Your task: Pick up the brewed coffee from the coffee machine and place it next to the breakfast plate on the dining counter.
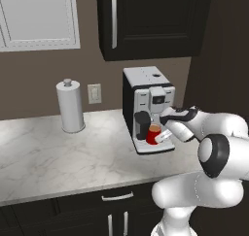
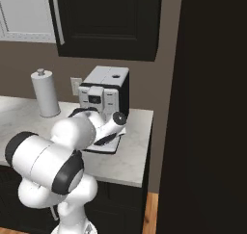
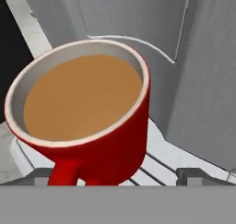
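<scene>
- Left base view: The white arm reaches in from the lower right toward the coffee machine (image 1: 148,109), a black and silver box standing on a marble worktop (image 1: 53,152) over dark cabinets. The gripper (image 1: 164,134) is at the machine's front, its light fingers right by a small red mug of brewed coffee sitting on the drip tray under the dark spout. The mug lies just ahead of the jaws, touching or nearly touching them; whether they are clamped on it cannot be told from this side. A white paper towel roll (image 1: 71,106) stands upright well off to the far side of the mug from the jaws, near a wall outlet (image 1: 94,93). A dark wall cabinet (image 1: 151,21) hangs above the machine.

- Right base view: The arm's bulky white links and dark joints cover the machine's front (image 2: 103,96), hiding the mug and the fingers. The wrist points into the recess above the drip tray (image 2: 103,146). The paper towel roll (image 2: 45,94) stands beyond the arm, well apart from the jaws.

- Hand view: The red mug (image 3: 85,121) looms directly ahead of the jaws, its light brown liquid level and close to the pale rim. Its handle points down toward the camera, between the two dark fingertips (image 3: 196,176). The tips sit wide apart, one either side of the mug's base, jaws released and not pinching it. The machine's grey body (image 3: 203,71) rises behind the mug, the slotted tray beneath it.
</scene>
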